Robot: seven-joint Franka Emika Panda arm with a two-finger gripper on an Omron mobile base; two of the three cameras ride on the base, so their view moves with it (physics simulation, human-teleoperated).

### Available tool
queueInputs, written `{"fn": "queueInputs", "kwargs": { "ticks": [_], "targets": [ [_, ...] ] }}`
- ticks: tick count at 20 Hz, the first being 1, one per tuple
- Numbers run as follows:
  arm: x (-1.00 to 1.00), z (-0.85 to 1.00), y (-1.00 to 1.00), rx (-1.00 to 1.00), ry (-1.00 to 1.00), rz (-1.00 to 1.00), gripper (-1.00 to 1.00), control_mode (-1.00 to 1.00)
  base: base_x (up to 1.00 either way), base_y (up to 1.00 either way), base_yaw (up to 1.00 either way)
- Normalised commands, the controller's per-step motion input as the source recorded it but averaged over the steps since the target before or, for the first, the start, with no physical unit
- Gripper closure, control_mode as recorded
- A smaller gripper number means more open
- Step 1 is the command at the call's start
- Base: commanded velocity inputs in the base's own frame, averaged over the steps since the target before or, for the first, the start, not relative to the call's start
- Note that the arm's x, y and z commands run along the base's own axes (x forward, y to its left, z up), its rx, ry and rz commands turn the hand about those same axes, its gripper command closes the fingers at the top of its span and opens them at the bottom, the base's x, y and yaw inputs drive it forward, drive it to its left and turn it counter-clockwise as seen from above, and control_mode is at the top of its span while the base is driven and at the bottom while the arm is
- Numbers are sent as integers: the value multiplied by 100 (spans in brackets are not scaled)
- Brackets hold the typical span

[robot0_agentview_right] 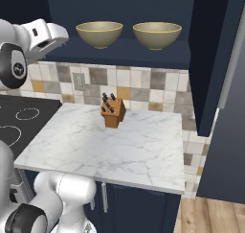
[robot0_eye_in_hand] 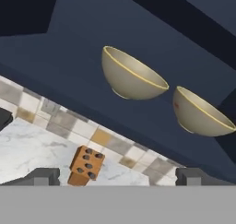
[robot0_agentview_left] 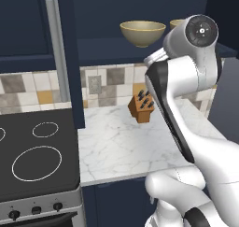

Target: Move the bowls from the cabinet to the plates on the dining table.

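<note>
**Open gripper short of the bowls**

Gripper [robot0_eye_in_hand: 117,177] spread wide, holding nothing; finger tips [robot0_eye_in_hand: 41,176] low in the hand view, far apart, with clear air between. Raised to about shelf height, well short of the cabinet [robot0_agentview_right: 143,6], whose doors stand open.

Ahead and slightly above: near bowl [robot0_eye_in_hand: 131,75], upright on the cabinet's bottom shelf, not touched. Just beyond it to the right: second bowl [robot0_eye_in_hand: 200,112], same shelf, upright, a small gap from the first. Seen from the right base view as left bowl [robot0_agentview_right: 99,33] and right bowl [robot0_agentview_right: 157,35], side by side, apart.

Below the gripper: knife block [robot0_eye_in_hand: 85,165], standing on the marble counter [robot0_agentview_right: 119,145] near the tiled wall [robot0_agentview_right: 139,83]. Also seen from the left base view, block [robot0_agentview_left: 141,105] beside the arm's forearm [robot0_agentview_left: 172,104].

Lower and to the left: black stove [robot0_agentview_left: 32,151] with ring marks, butting against the counter's edge.
</note>
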Motion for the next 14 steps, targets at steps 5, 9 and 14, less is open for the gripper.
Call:
{"fn": "queueInputs", "kwargs": {
  "ticks": [5, 9, 14],
  "targets": [
    [18, 1, 0, -5, -1, 0, -100, -100, 0, 0, 0],
    [21, 9, 0, 0, 0, 0, -100, -100, 0, 0, 0],
    [25, 5, 0, -1, 0, 0, -100, -100, 0, 0, 0]
  ]
}}
